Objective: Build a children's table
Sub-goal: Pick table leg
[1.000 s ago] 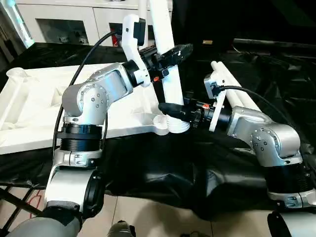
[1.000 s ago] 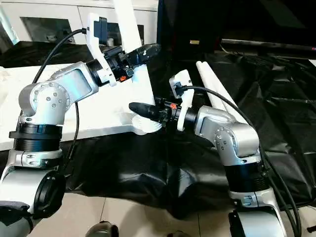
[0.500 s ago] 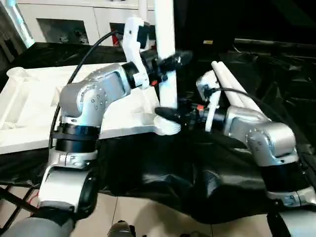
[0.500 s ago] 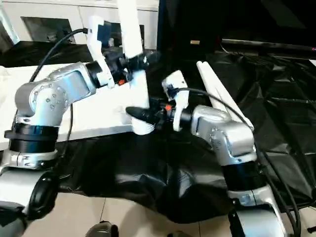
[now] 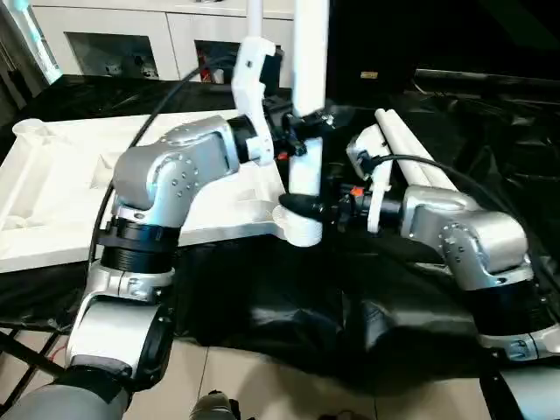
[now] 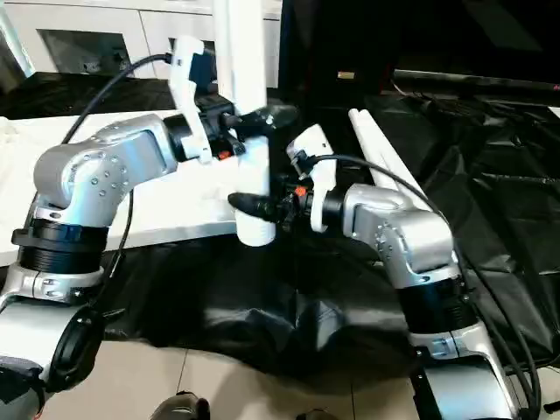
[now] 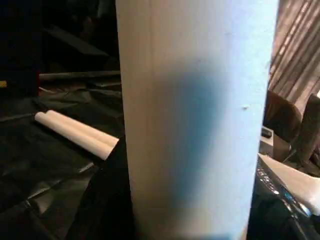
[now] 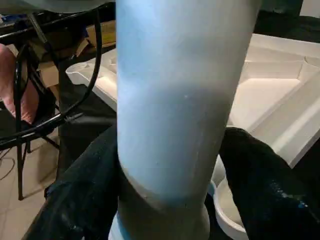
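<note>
The white table top [image 5: 52, 192] lies ribbed side up on the black-covered surface at the left. One white tube leg [image 5: 308, 79] is held upright beside the near right corner socket [image 5: 297, 231]. My left gripper [image 5: 303, 124] is shut on the leg's middle, and the leg [image 7: 195, 115] rises between its fingers in the left wrist view. Lower down, my right gripper [image 5: 302, 206] is shut on the leg just above its lower end. Its dark fingers [image 8: 260, 180] flank the leg [image 8: 175, 100] in the right wrist view.
Two more white legs [image 5: 411, 149] lie side by side on the black sheet [image 5: 350, 306] behind my right arm. A white cabinet with glass doors [image 5: 131, 35] stands at the back. The sheet's front edge drops to the tiled floor [image 5: 262, 385].
The leg has swung from a lean to upright beside the corner socket. My left gripper moved right with it, and the right gripper stayed low at the leg's base.
</note>
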You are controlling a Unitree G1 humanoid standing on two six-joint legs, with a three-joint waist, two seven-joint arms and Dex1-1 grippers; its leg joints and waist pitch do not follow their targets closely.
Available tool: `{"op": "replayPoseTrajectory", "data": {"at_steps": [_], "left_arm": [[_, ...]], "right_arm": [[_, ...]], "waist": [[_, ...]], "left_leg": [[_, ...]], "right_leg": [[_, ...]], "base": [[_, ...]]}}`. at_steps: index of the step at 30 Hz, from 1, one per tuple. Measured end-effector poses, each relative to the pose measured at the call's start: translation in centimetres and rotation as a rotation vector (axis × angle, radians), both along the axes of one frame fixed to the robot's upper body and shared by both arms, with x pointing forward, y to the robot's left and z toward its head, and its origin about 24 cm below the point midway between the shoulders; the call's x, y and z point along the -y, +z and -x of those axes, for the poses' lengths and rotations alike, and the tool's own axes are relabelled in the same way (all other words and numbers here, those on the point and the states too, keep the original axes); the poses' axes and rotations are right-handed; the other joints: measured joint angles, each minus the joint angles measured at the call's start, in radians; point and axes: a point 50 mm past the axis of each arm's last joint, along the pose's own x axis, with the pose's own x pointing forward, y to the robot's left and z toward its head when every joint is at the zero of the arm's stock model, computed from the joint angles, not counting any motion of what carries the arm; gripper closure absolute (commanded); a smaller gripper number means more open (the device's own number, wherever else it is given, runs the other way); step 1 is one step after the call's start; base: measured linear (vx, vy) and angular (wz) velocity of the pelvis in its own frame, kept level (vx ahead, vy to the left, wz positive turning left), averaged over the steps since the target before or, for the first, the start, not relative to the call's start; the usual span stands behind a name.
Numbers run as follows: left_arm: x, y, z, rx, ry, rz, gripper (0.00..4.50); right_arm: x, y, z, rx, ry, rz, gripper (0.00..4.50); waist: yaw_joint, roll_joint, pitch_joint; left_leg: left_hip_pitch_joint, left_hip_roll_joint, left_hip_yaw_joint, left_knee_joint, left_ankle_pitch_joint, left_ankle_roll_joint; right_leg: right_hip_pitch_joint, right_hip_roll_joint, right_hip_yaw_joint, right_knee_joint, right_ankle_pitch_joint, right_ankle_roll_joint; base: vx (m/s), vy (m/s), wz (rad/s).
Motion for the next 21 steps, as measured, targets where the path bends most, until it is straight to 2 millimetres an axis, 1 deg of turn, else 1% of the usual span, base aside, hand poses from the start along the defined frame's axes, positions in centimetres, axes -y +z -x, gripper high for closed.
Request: {"op": "replayPoseTrajectory", "data": {"at_steps": [7,8,9,11,13,14,15,16,17,18,20,21], "left_arm": [[0.33,-0.08,0.25,0.0,-0.027,-0.018,2.64],[0.33,-0.09,0.25,-0.001,-0.027,-0.019,2.64],[0.31,-0.12,0.27,-0.003,-0.029,-0.022,2.64],[0.32,-0.15,0.34,0.001,-0.039,-0.034,2.64],[0.36,-0.24,0.38,0.003,-0.045,-0.045,2.64],[0.39,-0.29,0.38,0.003,-0.046,-0.048,2.65],[0.42,-0.33,0.37,0.006,-0.044,-0.056,2.65],[0.46,-0.33,0.36,0.012,-0.043,-0.06,2.65],[0.5,-0.33,0.36,0.018,-0.045,-0.063,2.65],[0.56,-0.34,0.38,0.022,-0.049,-0.066,2.65],[0.54,-0.35,0.39,0.023,-0.052,-0.066,2.65],[0.54,-0.35,0.37,0.025,-0.052,-0.067,2.65]], "right_arm": [[-0.2,-0.35,0.03,-0.014,0.013,0.008,1.39],[-0.19,-0.38,0.03,-0.016,0.012,0.008,1.67],[-0.21,-0.4,0.03,-0.017,0.014,0.008,1.74],[-0.33,-0.47,0.11,-0.02,0.027,0.01,1.74],[-0.45,-0.55,0.18,-0.021,0.037,0.015,2.07],[-0.49,-0.59,0.19,-0.022,0.039,0.017,2.15],[-0.53,-0.63,0.21,-0.022,0.041,0.021,1.83],[-0.54,-0.64,0.22,-0.022,0.042,0.021,1.68],[-0.52,-0.63,0.21,-0.021,0.041,0.022,1.67],[-0.5,-0.63,0.2,-0.021,0.039,0.023,1.78],[-0.47,-0.63,0.18,-0.02,0.037,0.025,1.71],[-0.46,-0.63,0.18,-0.02,0.037,0.026,1.26]], "waist": [[0.0,0.0,0.0],[0.0,0.0,0.0],[0.0,0.0,0.0],[0.0,0.0,0.0],[0.0,0.0,0.0],[0.0,0.0,0.0],[0.0,0.0,0.0],[0.0,0.0,0.0],[0.0,0.0,0.0],[0.0,0.0,0.0],[0.0,0.0,0.0],[-0.001,0.0,0.0]], "left_leg": [[0.0,0.0,0.0,0.0,0.0,0.0],[0.0,0.0,0.0,0.0,0.0,0.0],[0.0,0.0,0.0,0.0,0.0,0.0],[0.0,0.0,0.0,0.0,0.0,0.0],[0.0,0.0,0.0,0.0,0.0,0.0],[0.0,0.0,0.0,0.0,0.0,0.0],[0.0,0.0,0.0,0.0,0.0,0.0],[0.0,0.0,0.0,0.0,0.0,0.0],[0.0,0.0,0.0,0.0,0.0,0.0],[0.0,0.0,0.0,0.0,0.0,0.0],[0.0,0.0,0.0,0.0,0.0,0.0],[0.0,0.0,0.0,0.0,0.0,0.0]], "right_leg": [[0.0,0.0,0.0,0.0,0.0,0.0],[0.0,0.0,0.0,0.0,0.0,0.0],[0.0,0.0,0.0,0.0,0.0,0.0],[0.0,0.0,0.0,0.0,0.0,0.0],[0.0,0.0,0.0,0.0,0.0,0.0],[0.0,0.0,0.0,0.0,0.0,0.0],[0.0,0.0,0.0,0.0,0.0,0.0],[0.0,0.0,0.0,0.0,0.0,0.0],[0.0,0.0,0.0,0.0,0.0,0.0],[0.0,0.0,0.0,0.0,0.0,0.0],[0.0,0.0,0.0,0.0,0.0,0.0],[0.0,0.0,0.0,0.0,0.0,0.0]], "base": [[0.0,0.0,0.0],[0.0,0.0,0.0],[0.0,0.0,0.0],[0.0,0.0,0.0],[0.0,0.0,0.0],[0.0,0.0,0.0],[0.0,0.0,0.0],[0.0,0.0,0.0],[0.0,0.0,0.0],[0.0,0.0,0.0],[0.0,0.0,0.0],[0.0,0.0,0.0]]}}
